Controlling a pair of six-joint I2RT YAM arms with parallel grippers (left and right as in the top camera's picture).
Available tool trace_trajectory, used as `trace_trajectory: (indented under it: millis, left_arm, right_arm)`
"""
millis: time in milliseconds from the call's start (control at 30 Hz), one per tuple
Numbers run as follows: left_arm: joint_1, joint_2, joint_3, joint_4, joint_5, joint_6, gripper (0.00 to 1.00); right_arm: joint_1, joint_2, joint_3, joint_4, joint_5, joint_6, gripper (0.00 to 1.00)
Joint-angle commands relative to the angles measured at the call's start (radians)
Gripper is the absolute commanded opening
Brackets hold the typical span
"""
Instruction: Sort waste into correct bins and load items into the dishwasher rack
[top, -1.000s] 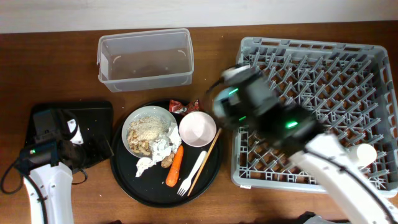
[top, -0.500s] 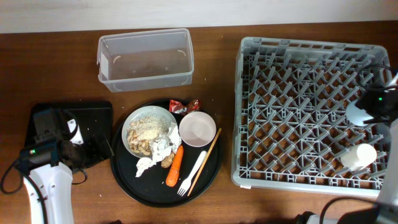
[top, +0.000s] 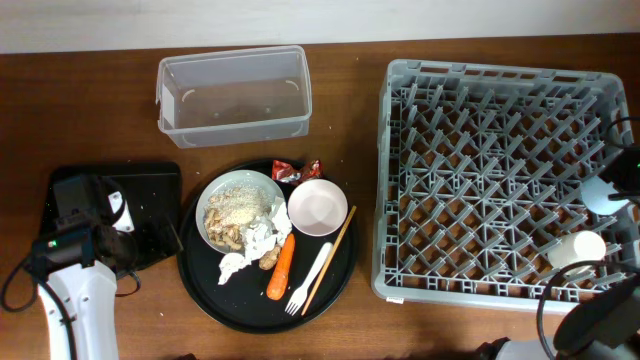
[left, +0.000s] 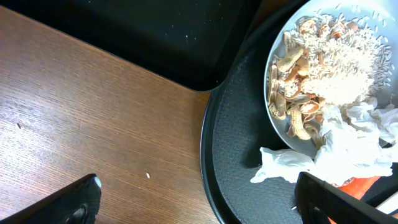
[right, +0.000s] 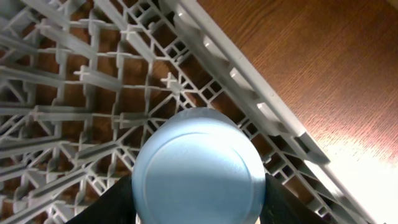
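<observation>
Overhead, the dishwasher rack (top: 480, 70) fills the right side of the table. The pale blue cup (top: 603, 195) is at the rack's right edge, over the pegs about halfway down that side. The white cup (top: 578, 250) lies in the rack near the same edge, a little closer to the front rim.

In the right wrist view the right gripper (right: 199, 202) pinches the pale blue cup, one dark finger (right: 115, 202) against each side. The cup's flat base faces the camera, with the rack's grid and outer wall under it.

Just left of the rack sits the round black tray (top: 240, 305). Of its load, the chopstick (top: 332, 255) and white fork (top: 310, 280) lie nearest the rack, then the small bowl (top: 318, 207) and the carrot (top: 281, 268). Farther from the rack are the crumpled tissue (top: 255, 245) and the plate (top: 205, 215) with rice scraps (top: 238, 203). The wrapper (top: 295, 171) lies at the tray's back edge.

The clear tub (top: 230, 55) stands well left of the rack's back corner. The shallow black tray (top: 150, 200) lies farthest from the rack.

The left gripper (left: 199, 202) is spread wide and holds nothing. It hangs well left of the rack, over the wood and the round tray's rim.
</observation>
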Motion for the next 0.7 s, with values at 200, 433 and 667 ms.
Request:
trace_trajectory:
  millis: [200, 433, 667]
  left_arm:
    - [0.005, 0.002, 0.014, -0.001, -0.003, 0.016, 0.99]
    - [0.005, 0.002, 0.014, -0.001, -0.003, 0.016, 0.99]
    - [0.005, 0.002, 0.014, 0.000, -0.003, 0.016, 0.99]
  right_arm:
    - [-0.019, 0.060, 0.011, 0.027, 0.016, 0.000, 0.53]
    - [-0.019, 0.094, 0.010, 0.024, 0.012, 0.001, 0.72]
    - [-0.016, 0.047, 0.018, 0.007, -0.151, 0.001, 0.98]
